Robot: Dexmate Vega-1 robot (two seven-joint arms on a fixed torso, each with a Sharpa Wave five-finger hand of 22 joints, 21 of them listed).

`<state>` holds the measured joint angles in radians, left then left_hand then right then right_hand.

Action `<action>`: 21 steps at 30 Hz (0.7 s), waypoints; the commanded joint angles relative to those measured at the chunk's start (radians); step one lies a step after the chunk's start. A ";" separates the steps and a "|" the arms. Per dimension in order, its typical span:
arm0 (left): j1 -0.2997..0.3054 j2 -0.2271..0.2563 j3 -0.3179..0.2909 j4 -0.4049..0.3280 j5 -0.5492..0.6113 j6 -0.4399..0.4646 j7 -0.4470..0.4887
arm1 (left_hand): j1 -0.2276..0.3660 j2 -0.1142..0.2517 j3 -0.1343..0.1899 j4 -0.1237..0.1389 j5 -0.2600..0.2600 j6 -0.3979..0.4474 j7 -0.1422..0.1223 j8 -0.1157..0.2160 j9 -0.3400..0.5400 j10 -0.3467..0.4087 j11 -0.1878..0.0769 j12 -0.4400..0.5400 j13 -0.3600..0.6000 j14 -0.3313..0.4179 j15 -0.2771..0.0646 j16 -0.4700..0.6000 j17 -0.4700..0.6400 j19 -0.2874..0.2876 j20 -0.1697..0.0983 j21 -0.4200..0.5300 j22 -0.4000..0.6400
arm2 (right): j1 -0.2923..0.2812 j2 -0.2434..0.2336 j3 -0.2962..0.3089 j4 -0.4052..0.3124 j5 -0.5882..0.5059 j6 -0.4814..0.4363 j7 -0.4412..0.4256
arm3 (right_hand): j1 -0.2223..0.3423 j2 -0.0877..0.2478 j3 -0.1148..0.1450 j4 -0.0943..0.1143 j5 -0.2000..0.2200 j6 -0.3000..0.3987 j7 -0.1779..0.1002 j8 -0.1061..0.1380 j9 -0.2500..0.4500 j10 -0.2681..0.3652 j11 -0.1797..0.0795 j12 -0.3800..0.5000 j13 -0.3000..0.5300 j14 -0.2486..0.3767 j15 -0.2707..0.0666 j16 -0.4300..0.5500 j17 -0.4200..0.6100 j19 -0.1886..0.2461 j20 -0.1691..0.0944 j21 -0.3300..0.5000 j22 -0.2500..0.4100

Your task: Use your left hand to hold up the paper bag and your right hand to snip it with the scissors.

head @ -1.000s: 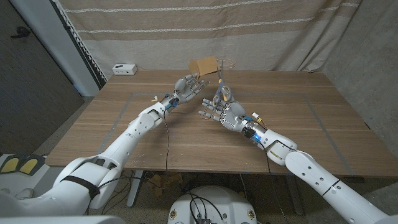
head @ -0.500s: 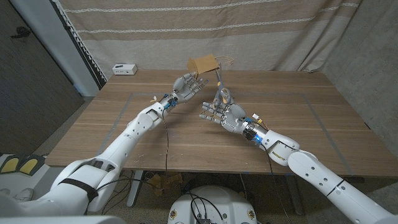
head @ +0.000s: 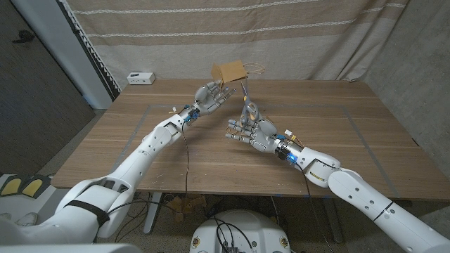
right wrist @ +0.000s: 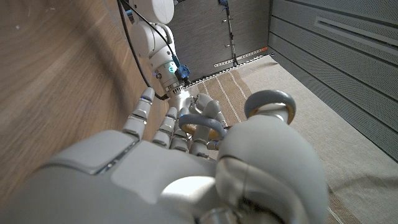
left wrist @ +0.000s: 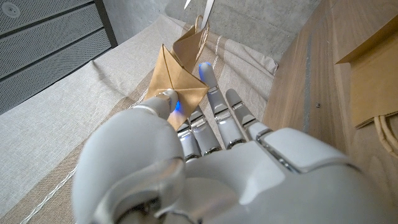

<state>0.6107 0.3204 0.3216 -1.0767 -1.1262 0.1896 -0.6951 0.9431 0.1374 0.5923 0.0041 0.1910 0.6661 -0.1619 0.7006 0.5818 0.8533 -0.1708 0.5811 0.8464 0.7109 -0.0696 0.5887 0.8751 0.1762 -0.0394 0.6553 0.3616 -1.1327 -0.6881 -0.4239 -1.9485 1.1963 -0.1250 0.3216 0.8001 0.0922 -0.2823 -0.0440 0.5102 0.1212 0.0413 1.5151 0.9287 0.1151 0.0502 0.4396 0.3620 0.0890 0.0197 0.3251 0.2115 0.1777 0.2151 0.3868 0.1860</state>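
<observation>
**Operator:** Wooden table (head: 330,133) stood before a striped beige curtain (head: 295,35), with a dark panel wall (head: 31,77) off to the robot's left. How many items were on or above it?

**Inspector:** Four were counted: two brown paper bags (head: 230,72), one pair of grey-handled scissors (head: 247,105), and one small white box (head: 140,77) resting at the far left corner of the table. Two robot arms reached in, one from each near corner.

**Operator:** State of the left hand?

**Inspector:** The left hand (head: 211,98) was raised over the far middle of the table, grasping one paper bag by its lower edge. The left wrist view showed the bag (left wrist: 177,78) pinched between the thumb and the fingers (left wrist: 214,106), creased and held clear of the surface.

**Operator:** And the right hand?

**Inspector:** The right hand (head: 252,130) was just beside the left hand, grasping the scissors. The right wrist view showed the two handle loops (right wrist: 205,124), one seated on the thumb and one on the fingers. The blades pointed up toward the bag; their tips sat at the bag's lower right corner. Whether the blades touched the paper could not be told.

**Operator:** Location of the held bag?

**Inspector:** In the air above the table's far edge, in front of the curtain.
</observation>
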 commanded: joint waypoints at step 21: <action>-0.017 0.018 0.018 0.026 0.028 -0.019 -0.054 | 0.081 0.066 -0.019 -0.010 -0.004 0.133 -0.057 -0.044 0.043 0.071 -0.044 -0.010 0.002 -0.019 -0.157 0.023 -0.006 -0.017 -0.032 0.029 -0.024 | 0.073 -0.021 -0.023 0.034 0.016 -0.092 0.021 | -0.004 -0.001 -0.001 -0.007 -0.004 -0.008 0.007 0.009 0.000 -0.002 0.013 -0.013 0.000 0.003 0.016 -0.009 0.004 -0.011 0.001 -0.022 0.003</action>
<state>0.6032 0.3398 0.3347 -1.0718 -1.1026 0.1726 -0.7288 0.9749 0.1532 0.5757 -0.0042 0.1883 0.6912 -0.1368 0.6593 0.5813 0.8637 -0.1604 0.5721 0.8423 0.7002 -0.0660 0.6072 0.8703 0.1619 -0.0359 0.6737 0.3385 -1.0819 -0.7107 -0.4391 -1.9297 1.2046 -0.1897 0.3340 0.8002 0.0923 -0.2795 -0.0468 0.5064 0.1158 0.0466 1.5132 0.9256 0.1090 0.0540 0.4287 0.3620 0.0873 0.0325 0.3212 0.2114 0.1693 0.2127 0.3660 0.1862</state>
